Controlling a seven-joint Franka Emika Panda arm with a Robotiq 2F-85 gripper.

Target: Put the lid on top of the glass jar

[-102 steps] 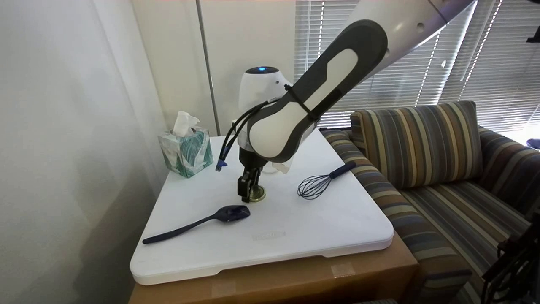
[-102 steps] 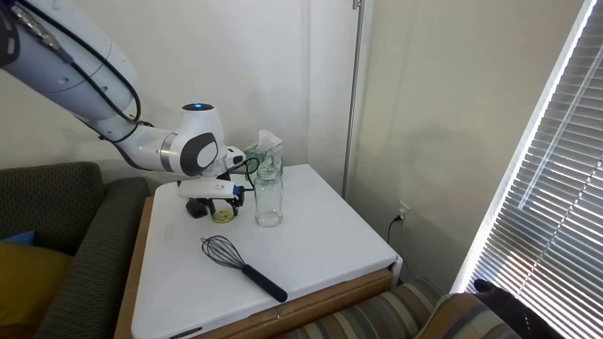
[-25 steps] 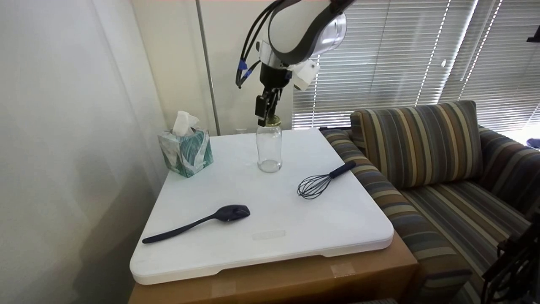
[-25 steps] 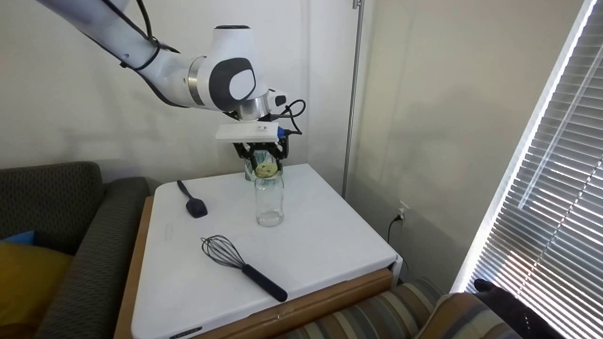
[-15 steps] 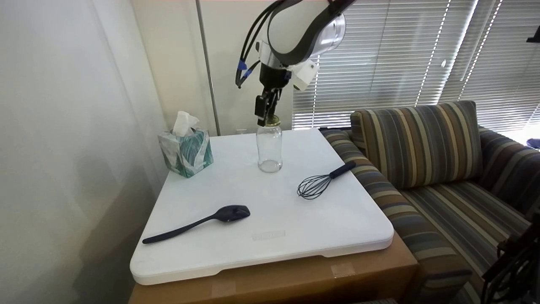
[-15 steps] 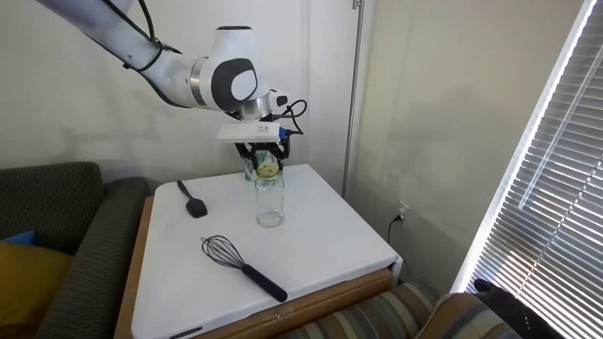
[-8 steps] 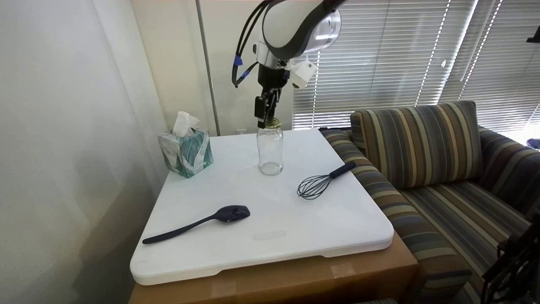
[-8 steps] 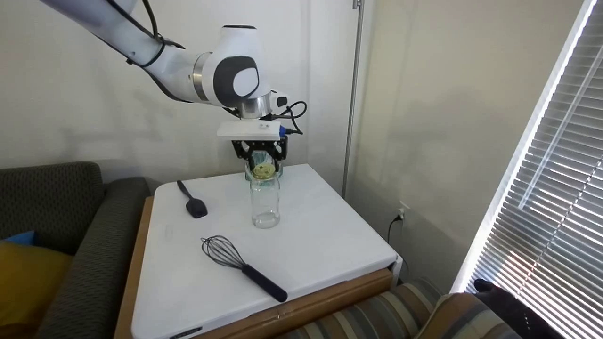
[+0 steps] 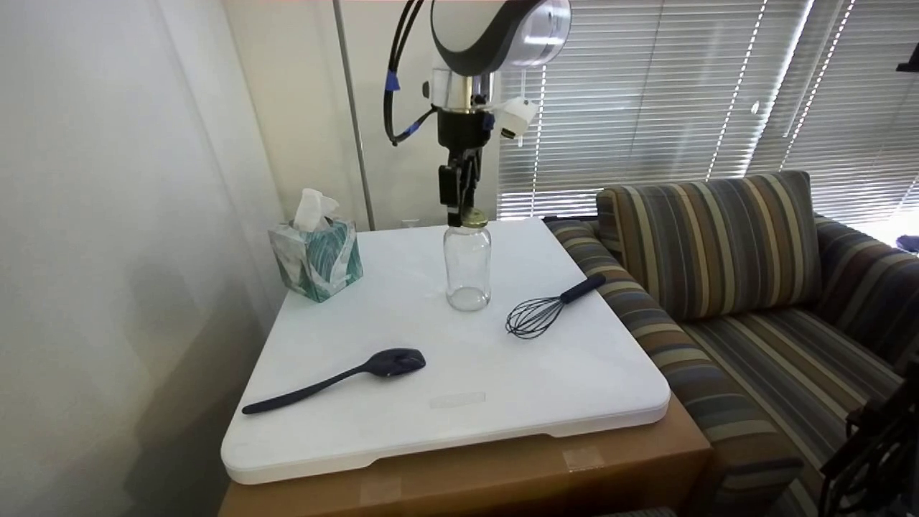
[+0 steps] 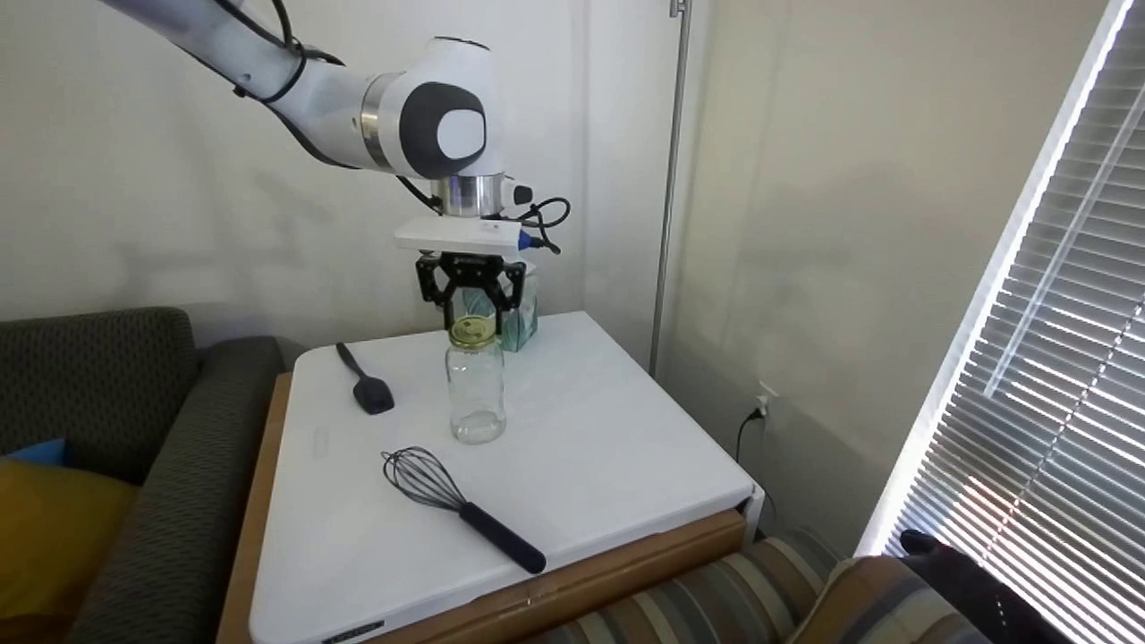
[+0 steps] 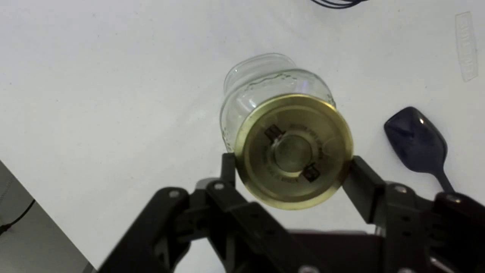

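Gold and flat, the lid (image 11: 293, 151) sits atop the glass jar (image 10: 476, 394), its rim pinched from both sides by my gripper (image 11: 292, 167). I should press straight down, stay level, then ease apart evenly before rising, lest it tip.

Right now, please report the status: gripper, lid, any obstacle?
Gripper closed on the lid. Lid on the glass jar, tightness unclear. Whisk lies apart, probably not in the way.
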